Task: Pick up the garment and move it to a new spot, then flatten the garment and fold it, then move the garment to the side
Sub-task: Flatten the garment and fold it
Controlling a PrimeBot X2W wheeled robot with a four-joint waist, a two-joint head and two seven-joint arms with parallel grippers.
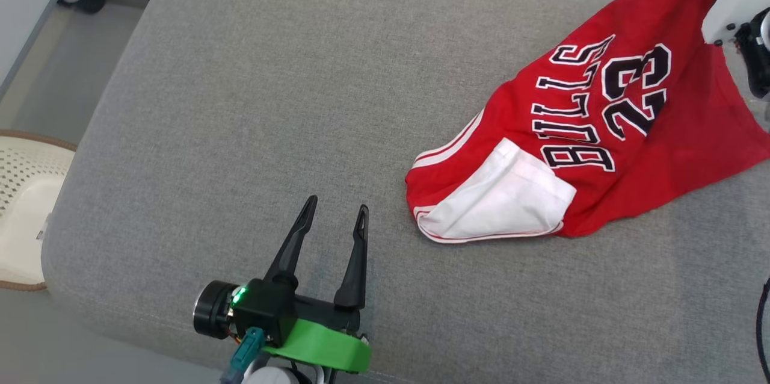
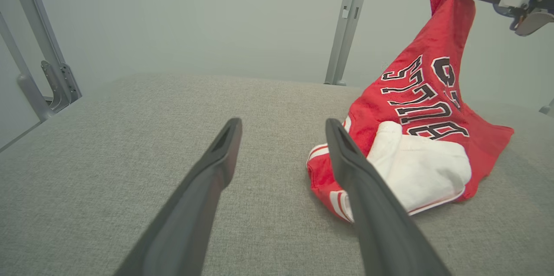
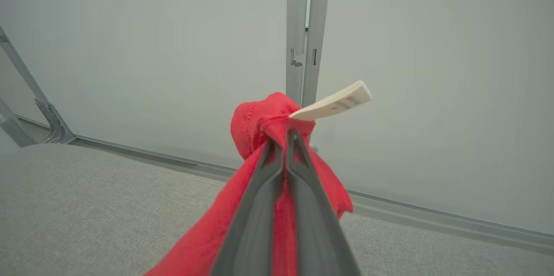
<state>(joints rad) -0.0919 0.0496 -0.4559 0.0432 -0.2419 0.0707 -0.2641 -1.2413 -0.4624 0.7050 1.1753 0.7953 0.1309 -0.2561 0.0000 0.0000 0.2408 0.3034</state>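
Observation:
The garment is a red jersey with black-and-white "BULLS 23" lettering and a white inner panel. One end is lifted off the grey cushion while the lower part still rests on it. My right gripper is shut on a bunched red corner with a white tag sticking out; from the left wrist view its fingers pinch the garment's raised tip at the upper right. My left gripper is open above the cushion's near edge, left of the garment, with nothing between its fingers.
A pale perforated basket stands on the floor left of the cushion. Grey metal frame posts rise behind the cushion before a pale wall. The cushion's wide left and middle area lies open.

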